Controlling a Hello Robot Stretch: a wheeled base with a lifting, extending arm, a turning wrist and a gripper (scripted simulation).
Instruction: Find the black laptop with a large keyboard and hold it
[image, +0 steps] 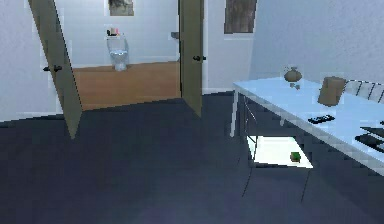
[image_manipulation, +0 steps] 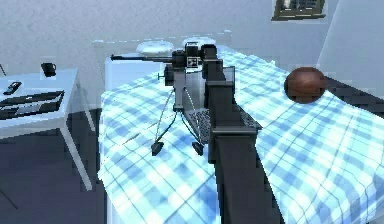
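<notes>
A flat black laptop (image: 372, 136) with a pale keyboard lies on the white table (image: 290, 108) at the forward view's right edge. It shows again as a dark slab with rows of keys (image_manipulation: 30, 103) on the same table (image_manipulation: 62, 82) at the arm side view's left. My arm's dark bar (image_manipulation: 235, 150) reaches out over a bed with a blue checked cover (image_manipulation: 300, 150). The gripper (image_manipulation: 176, 148) hangs left of the bar, its thin fingers (image_manipulation: 156, 148) over bare bedspread. It holds nothing, and it is well right of the laptop.
On the table stand a round vase (image: 292, 75), a brown box (image: 333, 90), a small black thing (image: 321, 119) and a dark mug (image_manipulation: 48, 69). A white-seated chair (image: 280, 152) stands before the table. A brown ball (image_manipulation: 305, 84) lies on the bed. Open doors (image: 60, 70) show a toilet (image: 118, 50).
</notes>
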